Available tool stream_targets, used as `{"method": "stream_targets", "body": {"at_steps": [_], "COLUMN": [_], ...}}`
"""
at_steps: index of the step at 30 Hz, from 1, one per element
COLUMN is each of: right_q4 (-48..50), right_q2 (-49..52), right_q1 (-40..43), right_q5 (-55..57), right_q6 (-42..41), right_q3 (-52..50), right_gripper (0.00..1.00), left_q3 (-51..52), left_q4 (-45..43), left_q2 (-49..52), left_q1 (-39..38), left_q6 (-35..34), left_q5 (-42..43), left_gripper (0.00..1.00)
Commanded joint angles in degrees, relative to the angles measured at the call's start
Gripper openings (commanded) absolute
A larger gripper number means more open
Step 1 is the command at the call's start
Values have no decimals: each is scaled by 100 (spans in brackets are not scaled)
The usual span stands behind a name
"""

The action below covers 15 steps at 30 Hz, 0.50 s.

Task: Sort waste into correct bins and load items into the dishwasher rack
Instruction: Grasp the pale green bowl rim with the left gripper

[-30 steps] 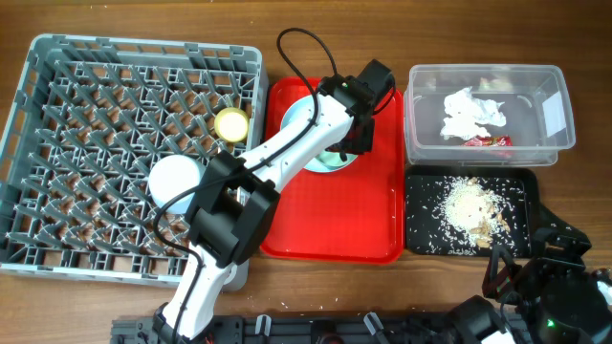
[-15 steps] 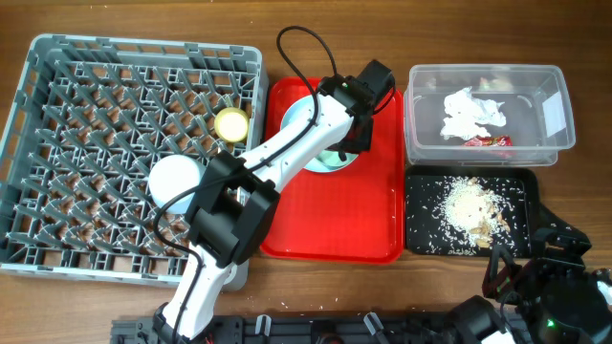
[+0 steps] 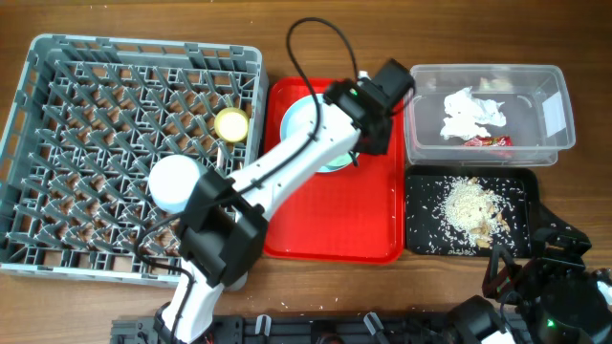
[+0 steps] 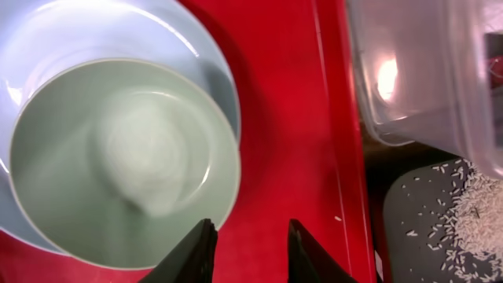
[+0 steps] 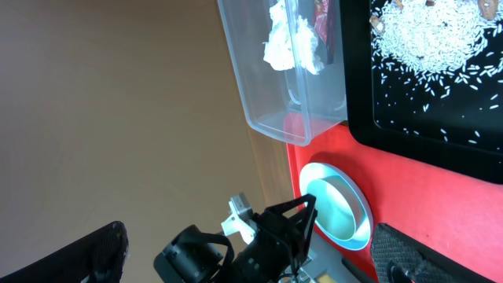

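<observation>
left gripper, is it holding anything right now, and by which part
Nothing is held. The left gripper is open over the red tray, its fingers apart just beside the rim of the pale green bowl.

The dishwasher rack [image 3: 96, 143] is matt grey moulded plastic. The red tray [image 3: 335, 225] is smooth, glossy plastic. The bowl [image 4: 118, 157] and plate [image 4: 102, 23] have a smooth, lightly glossy finish. The tub [image 3: 564, 134] is clear, shiny plastic and holds a crumpled paper napkin [image 3: 470, 113]. The black tray [image 3: 418, 239] is matt. The table [image 3: 583, 29] shows wood grain.
</observation>
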State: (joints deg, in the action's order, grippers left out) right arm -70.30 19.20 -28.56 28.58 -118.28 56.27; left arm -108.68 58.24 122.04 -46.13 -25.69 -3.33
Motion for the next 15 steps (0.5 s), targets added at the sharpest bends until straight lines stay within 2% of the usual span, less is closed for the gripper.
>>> {"method": "stream_targets", "body": {"at_steps": [1, 6, 15], "right_q4": [-7, -7, -7], "right_q2": [-61, -61, -61], "right_q1": [4, 4, 4], "right_q5": [79, 79, 79], "right_q6": [-39, -37, -39], "right_q3": [-15, -15, -15], "right_gripper": [100, 100, 100], "left_q3": [227, 466, 798], "left_q4": [-164, -302, -455], "left_q2": [111, 114, 175], "left_q1": [-107, -87, -105], "left_q6": [131, 129, 127], "left_q5": [-450, -846, -826], "left_gripper": [32, 32, 33]}}
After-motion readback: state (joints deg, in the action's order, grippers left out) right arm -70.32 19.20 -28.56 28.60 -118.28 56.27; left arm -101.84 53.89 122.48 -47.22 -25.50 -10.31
